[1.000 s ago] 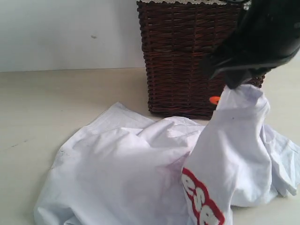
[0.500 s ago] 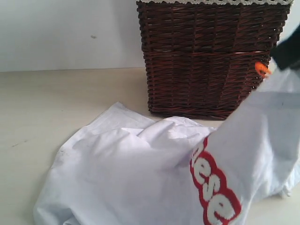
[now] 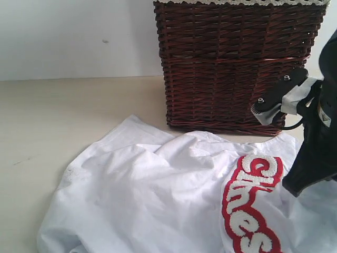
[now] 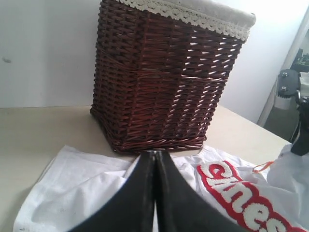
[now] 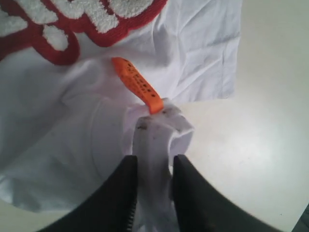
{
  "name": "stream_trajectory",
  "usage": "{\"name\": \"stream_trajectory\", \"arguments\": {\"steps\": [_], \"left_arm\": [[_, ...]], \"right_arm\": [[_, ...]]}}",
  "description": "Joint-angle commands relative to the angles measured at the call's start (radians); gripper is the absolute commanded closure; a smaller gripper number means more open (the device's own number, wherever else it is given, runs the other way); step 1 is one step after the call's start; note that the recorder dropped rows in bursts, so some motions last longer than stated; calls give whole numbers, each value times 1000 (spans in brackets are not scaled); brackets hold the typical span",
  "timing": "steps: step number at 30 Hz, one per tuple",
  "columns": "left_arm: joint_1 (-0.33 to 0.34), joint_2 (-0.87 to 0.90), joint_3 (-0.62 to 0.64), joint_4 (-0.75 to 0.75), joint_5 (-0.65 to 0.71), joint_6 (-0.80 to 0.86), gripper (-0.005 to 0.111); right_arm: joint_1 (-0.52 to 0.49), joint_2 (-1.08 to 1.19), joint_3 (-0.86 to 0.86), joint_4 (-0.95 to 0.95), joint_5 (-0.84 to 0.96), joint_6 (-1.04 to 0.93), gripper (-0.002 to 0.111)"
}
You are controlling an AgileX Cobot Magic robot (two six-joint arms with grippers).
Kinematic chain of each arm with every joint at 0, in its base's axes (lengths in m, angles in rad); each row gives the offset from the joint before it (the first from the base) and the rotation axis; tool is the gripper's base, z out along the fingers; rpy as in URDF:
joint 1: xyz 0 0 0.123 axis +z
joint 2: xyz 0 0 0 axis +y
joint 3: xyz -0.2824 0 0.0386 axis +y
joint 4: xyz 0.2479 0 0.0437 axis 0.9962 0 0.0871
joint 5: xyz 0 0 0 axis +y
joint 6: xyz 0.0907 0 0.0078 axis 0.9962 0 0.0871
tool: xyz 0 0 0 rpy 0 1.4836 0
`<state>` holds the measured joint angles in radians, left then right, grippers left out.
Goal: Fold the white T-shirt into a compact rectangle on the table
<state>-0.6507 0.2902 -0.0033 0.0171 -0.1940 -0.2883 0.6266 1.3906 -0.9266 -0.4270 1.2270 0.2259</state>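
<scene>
— Beige table [image 3: 63, 105], white wall [image 3: 79, 37], a dark wicker basket [image 3: 221, 63] with a lace-edged liner [image 4: 193, 14] at its rim. Was any writing legible on the shirt [image 3: 147, 195]?

— Partly. Fuzzy white lettering [image 3: 253, 205] with a thick red outline ran across its right side in the exterior view. It looked like "Chines", but the frame cut it off, so the full word could not be read. An orange tag [image 5: 137, 84] stuck out of the cloth, and any print on it was too small to make out.

— Where did the shirt lie against the two grippers?

— It lay on the table just in front of the basket. The right gripper [image 5: 154, 159] stood at the shirt's right end, beyond the lettering, opening around a narrow upright fold of white cloth beside the tag. The left gripper [image 4: 155, 155] hung over the shirt's nearer part with the basket ahead of it, its fingers pressed together and empty. It did not touch the cloth.

— And the shirt's condition?

— Crumpled and loosely spread, with soft ridges across the plain white part. One edge of the cloth lay flat on the bare table beside the right gripper.
</scene>
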Motion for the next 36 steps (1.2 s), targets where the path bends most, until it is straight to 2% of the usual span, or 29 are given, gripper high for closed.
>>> {"name": "stream_trajectory", "arguments": {"steps": [1,3,13,16,18,21,23,27,31,36], "left_arm": [[2,-3,3,-3,-20,-1,107],[2,-3,3,-3,-21,-3,107],[2,-3,3,-3,-21,-3,107],[-10,-57,3,-3,-15,-2,107],[42,-136,3,-3,-15,-2,107],[184,-271,3,-3,-15,-2,107],[274,-290,3,-3,-32,-2,107],[392,-271,3,-3,-73,-2,107],[445,-267,3,-3,-66,-2,107],[453,-267,3,-3,-66,-2,107]], "right_arm": [[0,7,2,-79,-6,47,58],[0,3,2,-101,-6,69,54],[0,-45,0,-111,-6,93,54],[0,-52,0,-113,-6,93,54],[0,-52,0,-113,-6,93,54],[0,-52,0,-113,-6,93,54],[0,-52,0,-113,-6,93,54],[0,-50,0,-113,-28,93,54],[0,-50,0,-112,-37,93,54],[0,-50,0,-103,-48,93,54]]}}
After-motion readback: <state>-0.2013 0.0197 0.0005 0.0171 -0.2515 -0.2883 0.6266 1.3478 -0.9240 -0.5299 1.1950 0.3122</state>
